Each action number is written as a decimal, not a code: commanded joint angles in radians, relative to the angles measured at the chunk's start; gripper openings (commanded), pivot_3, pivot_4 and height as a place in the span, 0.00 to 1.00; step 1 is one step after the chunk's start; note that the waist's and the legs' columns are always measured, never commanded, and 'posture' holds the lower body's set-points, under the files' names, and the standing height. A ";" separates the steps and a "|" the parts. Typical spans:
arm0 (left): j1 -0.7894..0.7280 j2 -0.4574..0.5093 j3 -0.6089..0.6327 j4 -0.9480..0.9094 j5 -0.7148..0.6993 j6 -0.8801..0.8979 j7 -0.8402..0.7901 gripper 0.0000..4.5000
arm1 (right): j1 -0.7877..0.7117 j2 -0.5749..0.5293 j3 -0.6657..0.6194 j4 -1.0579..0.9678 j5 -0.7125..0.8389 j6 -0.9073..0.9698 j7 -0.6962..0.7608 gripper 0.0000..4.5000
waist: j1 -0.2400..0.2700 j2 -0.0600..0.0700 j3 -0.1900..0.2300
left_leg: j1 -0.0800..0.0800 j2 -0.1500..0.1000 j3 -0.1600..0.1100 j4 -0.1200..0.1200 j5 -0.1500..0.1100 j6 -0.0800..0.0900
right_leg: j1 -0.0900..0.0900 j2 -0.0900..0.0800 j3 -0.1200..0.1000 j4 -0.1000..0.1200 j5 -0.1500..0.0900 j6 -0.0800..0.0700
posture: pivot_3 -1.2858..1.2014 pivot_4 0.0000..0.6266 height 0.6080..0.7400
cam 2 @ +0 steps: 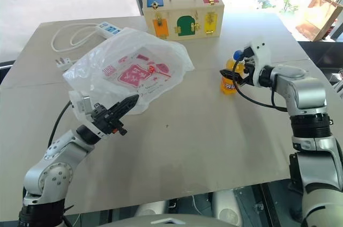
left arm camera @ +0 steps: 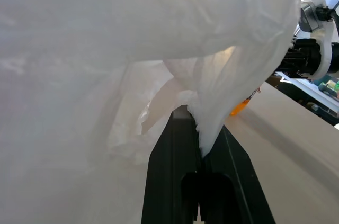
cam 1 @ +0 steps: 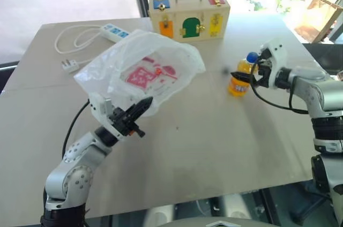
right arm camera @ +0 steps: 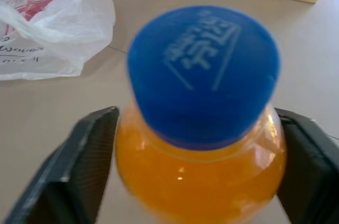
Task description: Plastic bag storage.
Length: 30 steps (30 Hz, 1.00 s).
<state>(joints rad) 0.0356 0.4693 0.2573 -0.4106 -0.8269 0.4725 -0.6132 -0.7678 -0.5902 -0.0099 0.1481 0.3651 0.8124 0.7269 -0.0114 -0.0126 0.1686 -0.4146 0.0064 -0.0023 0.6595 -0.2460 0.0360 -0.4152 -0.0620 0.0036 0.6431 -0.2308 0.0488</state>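
Note:
The plastic bag [cam 1: 144, 71], thin translucent white with red print, lies spread out on the left half of the table. My left gripper [cam 1: 146, 103] is shut on a fold of its lower edge, and the left wrist view shows that film pinched between the black fingers [left arm camera: 169, 171]. An orange drink bottle [cam 1: 239, 83] with a blue cap [right arm camera: 204, 70] stands upright on the right side of the table. My right gripper [cam 1: 244, 78] reaches it from the right, its fingers [right arm camera: 90, 155] closing on both sides of the bottle just under the cap.
A wooden lock box [cam 1: 188, 16] with coloured doors stands at the far middle of the table [cam 1: 203, 146]. A white power strip [cam 1: 115, 31] with coiled cable and plug [cam 1: 69, 65] lies at the far left. The table's front edge runs close below both arms.

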 commanded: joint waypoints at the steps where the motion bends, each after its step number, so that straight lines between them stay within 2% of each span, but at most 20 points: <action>1: 0.007 0.000 0.012 -0.046 -0.003 -0.021 -0.010 0.00 | -0.037 -0.006 -0.023 -0.036 0.006 -0.022 0.002 0.61 | 0.000 0.000 0.000 | 0.000 0.000 0.000 0.000 0.000 0.000 | 0.000 0.000 0.000 0.000 0.000 0.000 | 0.52 0.24 0.99; 7: 0.007 -0.003 0.011 -0.048 -0.007 -0.014 -0.006 0.00 | -0.070 0.035 -0.047 -0.179 0.111 0.072 0.029 0.61 | -0.004 0.000 0.000 | 0.000 0.000 0.000 0.000 0.000 0.000 | 0.000 0.000 0.000 0.000 0.000 0.000 | 0.52 0.24 0.99; 11: -0.010 -0.009 -0.001 -0.052 -0.008 -0.008 0.002 0.00 | -0.162 0.175 -0.131 -0.353 0.415 0.219 0.045 0.61 | -0.009 0.003 0.003 | 0.000 0.001 0.000 0.000 0.000 0.000 | -0.002 0.001 0.002 0.002 0.000 0.000 | 0.52 0.24 0.99; 13: -0.022 -0.018 -0.024 -0.081 -0.006 -0.010 0.008 0.00 | -0.167 0.293 -0.110 -0.376 0.515 0.246 0.032 0.61 | -0.007 0.003 0.003 | -0.001 0.003 -0.001 0.000 0.000 0.000 | -0.002 0.003 0.001 0.003 0.000 0.000 | 0.52 0.24 0.99; 15: -0.032 -0.040 -0.039 -0.107 -0.021 -0.001 0.039 0.00 | -0.159 0.381 -0.054 -0.357 0.512 0.230 0.019 0.61 | -0.003 0.002 0.003 | 0.000 0.003 -0.002 0.000 0.000 0.000 | -0.002 0.004 0.000 0.002 0.000 0.000 | 0.52 0.24 0.99; 17: -0.037 -0.055 -0.044 -0.118 -0.027 0.006 0.058 0.00 | -0.155 0.420 -0.034 -0.331 0.502 0.210 0.001 0.61 | 0.004 0.001 0.002 | 0.000 0.003 -0.003 0.000 0.000 0.000 | 0.000 0.003 -0.002 0.002 0.000 0.000 | 0.52 0.24 0.99; 21: -0.015 -0.068 -0.066 -0.168 -0.041 0.013 0.069 0.00 | -0.230 0.639 0.122 0.106 0.171 -0.246 -0.117 0.61 | -0.009 0.001 0.002 | 0.000 -0.001 -0.002 0.006 0.000 0.000 | 0.002 -0.001 -0.001 0.003 0.000 0.000 | 0.52 0.24 0.99; 23: -0.005 -0.068 -0.069 -0.179 -0.050 0.016 0.067 0.00 | -0.271 0.696 0.126 0.229 0.114 -0.374 -0.110 0.61 | -0.009 0.000 0.003 | 0.001 -0.001 -0.001 0.008 0.001 -0.001 | 0.001 0.001 0.000 0.006 0.000 0.001 | 0.52 0.24 0.99; 27: 0.013 -0.064 -0.053 -0.189 -0.053 0.007 0.074 0.00 | -0.362 0.770 0.064 0.422 0.089 -0.518 -0.104 0.61 | -0.003 0.000 0.005 | -0.001 0.000 -0.003 0.008 0.002 -0.004 | -0.003 0.003 0.000 0.011 0.000 0.000 | 0.52 0.24 0.99; 30: 0.026 -0.066 -0.037 -0.191 -0.046 -0.004 0.089 0.00 | -0.393 0.782 0.026 0.462 0.118 -0.543 -0.077 0.61 | -0.004 0.000 0.005 | -0.002 0.000 -0.003 0.006 0.003 -0.006 | -0.003 0.003 0.000 0.008 0.000 0.000 | 0.52 0.24 0.99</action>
<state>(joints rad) 0.0556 0.4021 0.1922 -0.5608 -0.8673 0.4933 -0.5333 -1.0961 0.1485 0.0658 0.6498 0.4378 0.3163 0.6211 -0.0151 -0.0130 0.1734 -0.4164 0.0065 -0.0051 0.6654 -0.2427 0.0296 -0.4177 -0.0591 0.0039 0.6503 -0.2306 0.0486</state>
